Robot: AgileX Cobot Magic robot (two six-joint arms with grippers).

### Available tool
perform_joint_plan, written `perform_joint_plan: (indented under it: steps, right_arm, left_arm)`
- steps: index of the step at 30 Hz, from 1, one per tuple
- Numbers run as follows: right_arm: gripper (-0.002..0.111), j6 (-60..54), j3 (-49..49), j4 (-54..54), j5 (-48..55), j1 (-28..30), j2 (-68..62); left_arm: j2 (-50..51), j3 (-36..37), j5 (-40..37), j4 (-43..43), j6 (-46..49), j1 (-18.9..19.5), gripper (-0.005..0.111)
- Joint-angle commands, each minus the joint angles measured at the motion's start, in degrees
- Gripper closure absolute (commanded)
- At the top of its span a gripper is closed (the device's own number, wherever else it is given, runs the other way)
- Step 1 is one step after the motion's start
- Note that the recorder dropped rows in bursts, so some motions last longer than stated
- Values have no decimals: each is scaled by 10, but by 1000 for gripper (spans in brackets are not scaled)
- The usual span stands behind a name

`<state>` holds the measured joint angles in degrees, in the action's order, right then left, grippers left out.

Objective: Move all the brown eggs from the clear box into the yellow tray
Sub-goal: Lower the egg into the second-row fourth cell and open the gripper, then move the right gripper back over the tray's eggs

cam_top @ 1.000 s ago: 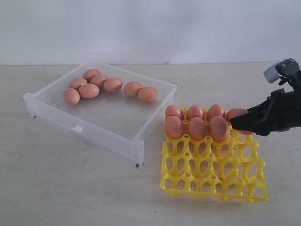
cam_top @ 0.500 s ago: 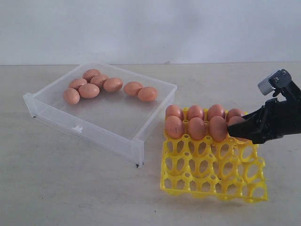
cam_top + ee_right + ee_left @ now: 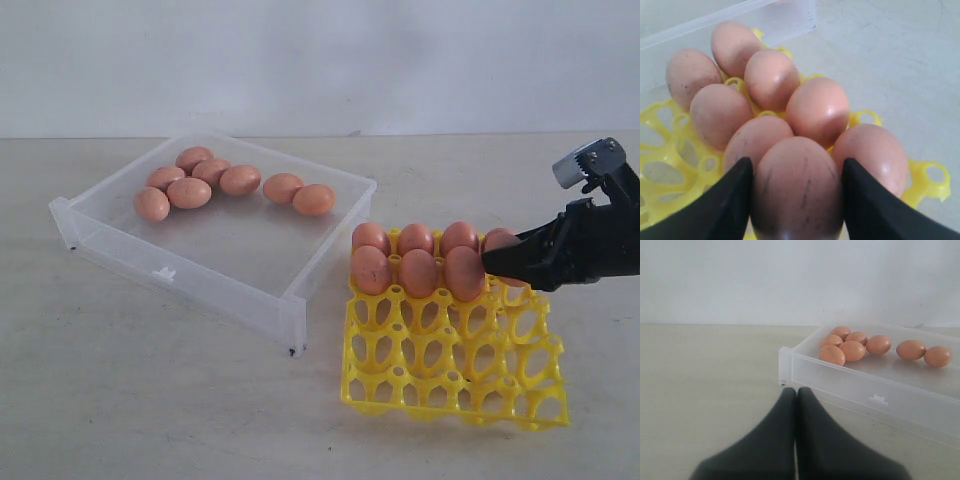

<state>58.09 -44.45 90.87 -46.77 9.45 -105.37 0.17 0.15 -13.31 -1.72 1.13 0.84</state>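
Right claw (image 3: 497, 262) grips a brown egg (image 3: 797, 187) at the yellow tray (image 3: 450, 375), with seven other eggs (image 3: 418, 272) just beyond. Left claw (image 3: 796, 392) is closed, with the clear box (image 3: 875, 392) ahead.

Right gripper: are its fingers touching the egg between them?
Touching. The right wrist view shows both fingers flush against the egg, no gap.

Your right arm shows at the 3 o'clock edge of the exterior view. Its black two-fingered right gripper (image 3: 497, 262) points toward 9 o'clock and tilts slightly downward. The jaws are clamped on a smooth orange-brown oval egg (image 3: 797, 190), one finger against each side. Your black left gripper (image 3: 796, 392) is raised high with its two fingers pressed flat together.
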Motion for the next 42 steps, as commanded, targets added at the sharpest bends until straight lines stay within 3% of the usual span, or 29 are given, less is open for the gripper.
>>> perform_joint_plan:
  steps: [1,6,17,22,24,29,35,38,40,42]
  right_arm:
    - [64,0,-2,-7,-7,3,2]
    - [52,16,-2,-18,-9,3,2]
    - [53,20,-2,-23,-29,3,2]
    - [54,20,-2,-88,-164,2,2]
    - [63,20,-2,-125,-232,-2,3]
    - [109,46,-3,-155,-232,-66,37]
    - [108,-39,-38,-183,-232,-251,76]
    - [108,-121,-106,-230,-97,-371,76]
    - [108,-229,-161,-293,117,-450,74]
    - [108,-393,-244,-469,390,-510,43]
  left_arm:
    - [-2,-1,0,-3,0,-2,111]
    - [-2,-1,0,-3,0,-2,111]
    - [-2,-1,0,-3,0,-2,111]
    - [-2,-1,0,-3,0,-2,111]
    - [-2,-1,0,-3,0,-2,111]
    - [-2,-1,0,-3,0,-2,111]
    - [-2,-1,0,-3,0,-2,111]
    - [-2,-1,0,-3,0,-2,111]
    - [-2,-1,0,-3,0,-2,111]
    - [-2,-1,0,-3,0,-2,111]
